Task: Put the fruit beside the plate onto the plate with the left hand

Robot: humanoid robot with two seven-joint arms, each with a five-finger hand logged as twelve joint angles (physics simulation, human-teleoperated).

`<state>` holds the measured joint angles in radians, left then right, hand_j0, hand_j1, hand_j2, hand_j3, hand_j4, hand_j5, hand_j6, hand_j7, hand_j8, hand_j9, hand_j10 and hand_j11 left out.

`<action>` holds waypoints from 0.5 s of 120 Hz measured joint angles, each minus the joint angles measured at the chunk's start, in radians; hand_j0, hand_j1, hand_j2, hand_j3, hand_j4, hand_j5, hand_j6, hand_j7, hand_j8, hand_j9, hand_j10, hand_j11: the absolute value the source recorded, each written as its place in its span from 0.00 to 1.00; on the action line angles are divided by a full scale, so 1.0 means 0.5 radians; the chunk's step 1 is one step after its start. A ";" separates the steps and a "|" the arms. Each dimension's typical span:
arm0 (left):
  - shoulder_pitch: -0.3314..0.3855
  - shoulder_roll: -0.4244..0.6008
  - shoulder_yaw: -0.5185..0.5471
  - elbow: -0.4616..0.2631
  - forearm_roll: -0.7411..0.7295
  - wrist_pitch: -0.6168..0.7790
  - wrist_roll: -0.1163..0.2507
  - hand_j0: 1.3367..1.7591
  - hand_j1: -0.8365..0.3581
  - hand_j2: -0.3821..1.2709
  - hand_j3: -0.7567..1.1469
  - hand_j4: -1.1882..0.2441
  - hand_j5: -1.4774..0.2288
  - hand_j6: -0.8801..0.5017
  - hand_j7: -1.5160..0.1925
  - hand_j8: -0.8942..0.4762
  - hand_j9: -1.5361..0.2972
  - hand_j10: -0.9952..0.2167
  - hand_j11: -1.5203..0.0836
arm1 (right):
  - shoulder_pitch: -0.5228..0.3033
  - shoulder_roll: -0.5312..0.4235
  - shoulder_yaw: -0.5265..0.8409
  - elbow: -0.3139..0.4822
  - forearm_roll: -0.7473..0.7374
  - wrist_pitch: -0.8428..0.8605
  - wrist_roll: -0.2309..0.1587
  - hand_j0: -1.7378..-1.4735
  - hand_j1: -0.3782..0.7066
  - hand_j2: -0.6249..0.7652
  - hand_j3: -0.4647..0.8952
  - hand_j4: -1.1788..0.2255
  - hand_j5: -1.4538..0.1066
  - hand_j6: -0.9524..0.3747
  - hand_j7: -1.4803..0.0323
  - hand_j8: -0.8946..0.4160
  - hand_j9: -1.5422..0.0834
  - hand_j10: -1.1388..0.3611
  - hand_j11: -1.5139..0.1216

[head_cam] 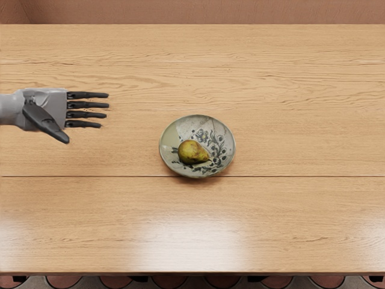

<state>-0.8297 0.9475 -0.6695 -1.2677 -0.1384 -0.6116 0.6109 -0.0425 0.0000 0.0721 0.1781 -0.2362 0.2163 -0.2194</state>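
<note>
I count one robot hand [60, 111] in my view: the left one, coming in from the left edge over the worktop [289, 84]. Its four fingers are straight and apart, the thumb is angled down, and it holds nothing. A wide strip of bare wood separates it from the one plate [185, 125], which sits near the middle, well clear of every worktop edge. One fruit — a pear [192, 152] — lies on the plate's lower left part. Further right the wood runs bare to the frame's edge.
</note>
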 joint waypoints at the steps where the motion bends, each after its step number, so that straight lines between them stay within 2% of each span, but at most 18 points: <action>1: 0.000 0.009 0.000 0.005 -0.007 0.000 0.000 0.76 0.98 0.23 0.40 0.82 0.86 0.63 0.88 0.65 0.83 0.81 0.94 | 0.000 0.000 0.000 0.000 0.000 0.000 0.000 0.30 0.05 0.45 0.34 0.82 0.91 0.70 0.96 0.67 0.93 0.75 0.91; 27: 0.047 0.141 0.002 0.068 -0.116 0.000 0.000 0.76 0.98 0.23 0.40 0.82 0.86 0.63 0.88 0.65 0.83 0.82 0.94 | 0.000 0.000 0.000 0.000 0.000 0.000 0.000 0.30 0.05 0.45 0.34 0.82 0.91 0.70 0.96 0.67 0.93 0.75 0.91; 60: 0.053 0.185 0.007 0.077 -0.132 -0.001 0.000 0.76 0.98 0.23 0.40 0.83 0.86 0.63 0.88 0.65 0.83 0.82 0.94 | 0.000 0.000 0.000 0.000 0.000 0.000 0.000 0.30 0.05 0.45 0.34 0.82 0.91 0.70 0.96 0.67 0.93 0.74 0.91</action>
